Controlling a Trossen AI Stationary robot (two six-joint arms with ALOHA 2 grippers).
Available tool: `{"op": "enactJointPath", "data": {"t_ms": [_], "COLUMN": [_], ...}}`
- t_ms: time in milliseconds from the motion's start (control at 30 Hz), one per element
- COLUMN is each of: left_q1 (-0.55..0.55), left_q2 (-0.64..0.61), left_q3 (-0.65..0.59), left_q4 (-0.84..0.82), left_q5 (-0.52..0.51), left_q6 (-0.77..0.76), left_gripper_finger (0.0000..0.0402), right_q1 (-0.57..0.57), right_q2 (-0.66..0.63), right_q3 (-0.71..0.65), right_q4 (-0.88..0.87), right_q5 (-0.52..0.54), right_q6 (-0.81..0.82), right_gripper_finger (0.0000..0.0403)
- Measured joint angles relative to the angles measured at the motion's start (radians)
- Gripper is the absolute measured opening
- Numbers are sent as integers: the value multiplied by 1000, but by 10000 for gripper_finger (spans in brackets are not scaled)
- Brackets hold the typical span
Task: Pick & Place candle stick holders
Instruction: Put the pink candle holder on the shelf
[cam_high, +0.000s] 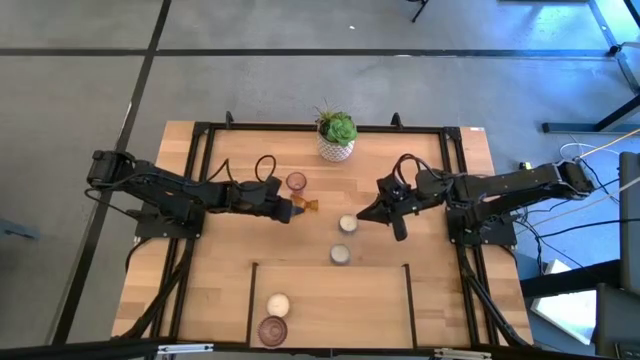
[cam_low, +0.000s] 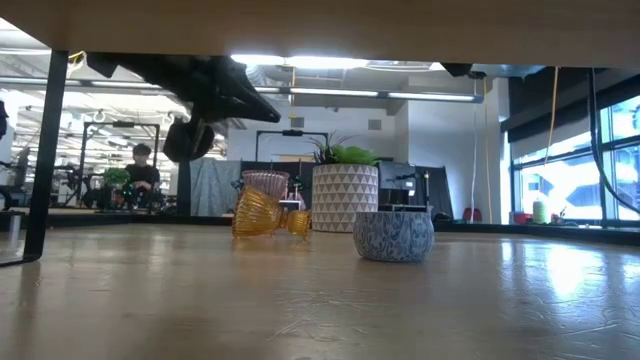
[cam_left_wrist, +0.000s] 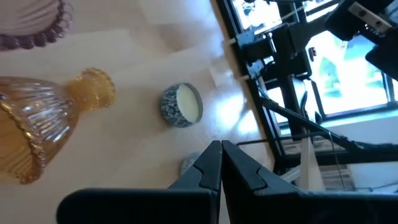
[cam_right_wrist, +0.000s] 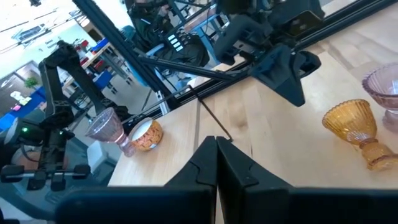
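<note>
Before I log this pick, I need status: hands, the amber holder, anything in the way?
Left hand shut, empty, beside amber holder. Right hand shut, empty, mid-table. Amber holder tipped on its side, pink holder close behind. Path clear.

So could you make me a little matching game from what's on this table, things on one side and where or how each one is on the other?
Things:
1. amber glass holder
2. plant pot
3. pink glass holder at the front
4. left gripper

Descriptions:
A. stands at the far edge of the table
B. shut, empty, close beside the amber glass
C. lies tipped on its side
D. stands near the front edge, next to an orange patterned holder

Pairs: 1-C, 2-A, 3-D, 4-B
</note>
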Motion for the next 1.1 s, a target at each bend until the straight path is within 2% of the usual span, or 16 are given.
{"op": "enactJointPath", "data": {"t_ms": [233, 367, 500, 600, 733, 800, 867, 1000, 1100], "left_q1": [0, 0, 0, 0, 6, 36, 86, 184, 235], "left_q2": [0, 0, 0, 0, 0, -1, -4, -7, -7], "left_q3": [26, 81, 174, 269, 380, 397, 394, 395, 395], "left_q4": [-10, -131, -352, -572, -870, -953, -968, -923, -902], "left_q5": [-44, -75, -121, -214, -388, -414, -381, -231, -157], "left_q6": [35, 82, 146, 166, 60, -20, -28, 64, 106], "left_gripper_finger": [2, 2, 2, 2, 2, 2, 2, 4, 19], "right_q1": [-13, -13, -15, -15, -15, -15, -18, -28, -33], "right_q2": [0, 0, 0, 0, 0, 0, 0, 0, 0], "right_q3": [0, 0, 0, 0, 0, 0, 0, 0, 0], "right_q4": [1, 5, 6, 6, 6, 6, 6, 9, 9], "right_q5": [0, 0, 3, 3, 3, 3, 4, 10, 11], "right_q6": [10, 11, 10, 10, 10, 10, 5, 5, 4], "right_gripper_finger": [0, 0, 0, 0, 0, 0, 0, 0, 0]}}
